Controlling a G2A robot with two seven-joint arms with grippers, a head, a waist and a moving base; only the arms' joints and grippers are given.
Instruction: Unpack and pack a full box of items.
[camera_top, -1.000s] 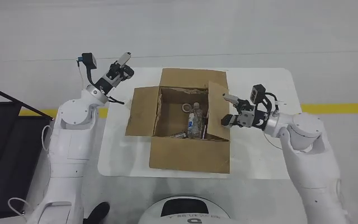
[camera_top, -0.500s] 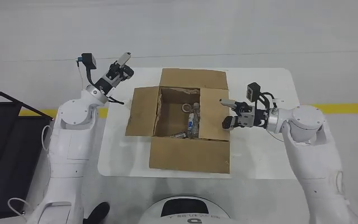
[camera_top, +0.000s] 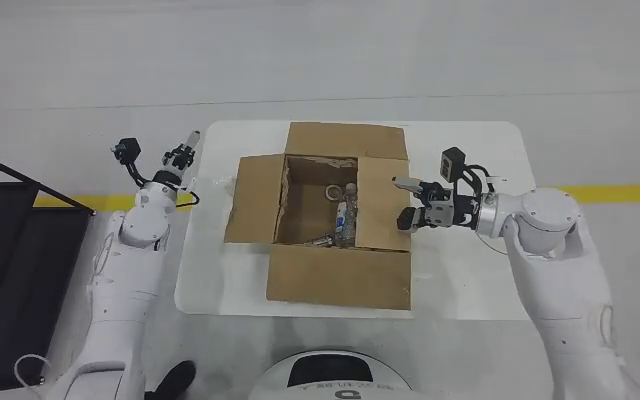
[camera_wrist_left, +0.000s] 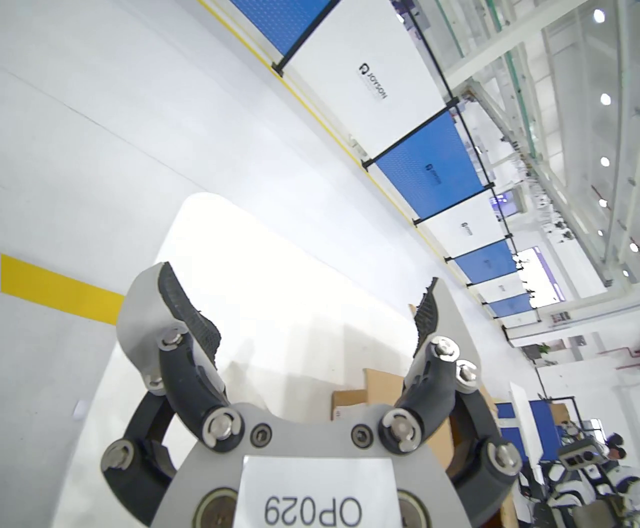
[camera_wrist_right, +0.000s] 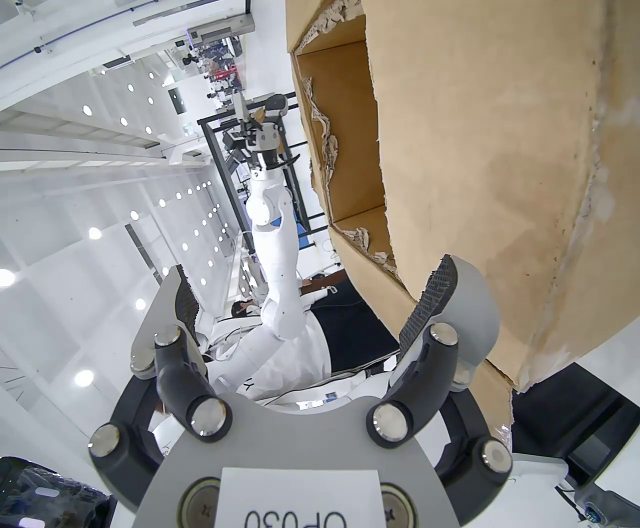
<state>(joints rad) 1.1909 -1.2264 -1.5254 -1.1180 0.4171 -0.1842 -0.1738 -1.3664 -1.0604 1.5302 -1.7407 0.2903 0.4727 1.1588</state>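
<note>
An open cardboard box (camera_top: 338, 276) stands in the middle of the white table (camera_top: 470, 270). Inside it lie a clear plastic bottle (camera_top: 345, 214), a pale ring (camera_top: 331, 193) and another small item (camera_top: 322, 240). My right gripper (camera_top: 401, 200) is open at the box's right flap (camera_top: 383, 205). In the right wrist view that gripper (camera_wrist_right: 310, 300) is open with the flap (camera_wrist_right: 480, 150) up against one fingertip (camera_wrist_right: 440, 295). My left gripper (camera_top: 183, 151) hangs open and empty over the table's far left corner, apart from the box; its wrist view (camera_wrist_left: 300, 280) looks out across the table.
Three of the box's flaps are spread, the left flap (camera_top: 252, 198) and near flap (camera_top: 338, 276) lying outward. A dark frame (camera_top: 25, 235) stands off the table's left side. Bare tabletop lies to the right of the box and along the left edge.
My left arm has drawn back left, to the table's corner. My right gripper turned slightly at the right flap, which now leans further over the opening.
</note>
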